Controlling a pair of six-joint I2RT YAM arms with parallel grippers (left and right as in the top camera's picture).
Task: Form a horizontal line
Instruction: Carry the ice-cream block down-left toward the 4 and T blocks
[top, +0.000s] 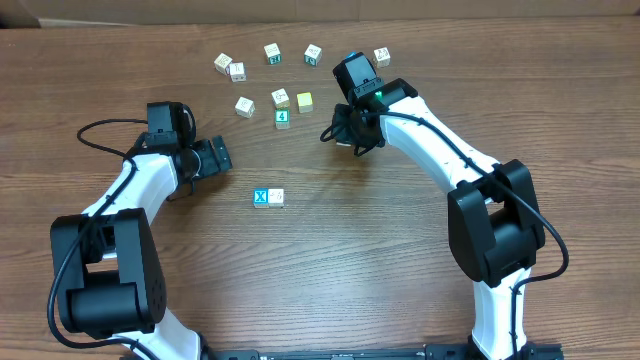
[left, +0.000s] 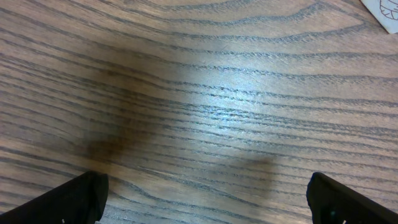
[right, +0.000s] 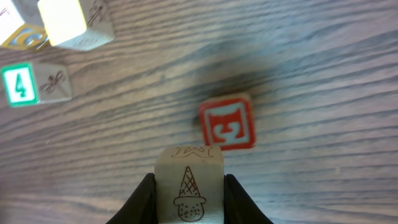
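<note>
A blue cube with a white X (top: 262, 197) lies mid-table with a pale cream cube (top: 277, 197) touching its right side. The teal-green cube marked 4 (top: 282, 117) sits farther back, also seen as the green 4 cube (right: 22, 84) in the right wrist view. My right gripper (top: 343, 133) (right: 189, 186) is shut on a pale cream cube (right: 188, 182) with an ice-cream cone drawing, held above the wood. My left gripper (top: 216, 157) (left: 208, 199) stands open over bare table, left of the X cube.
A red-faced cube (right: 227, 122) lies just beyond the held cube. A yellow-green cube (top: 304, 101) and several other pale letter cubes, such as one at the back (top: 272, 52), are scattered along the far side. A pale corner (left: 385, 14) shows in the left wrist view.
</note>
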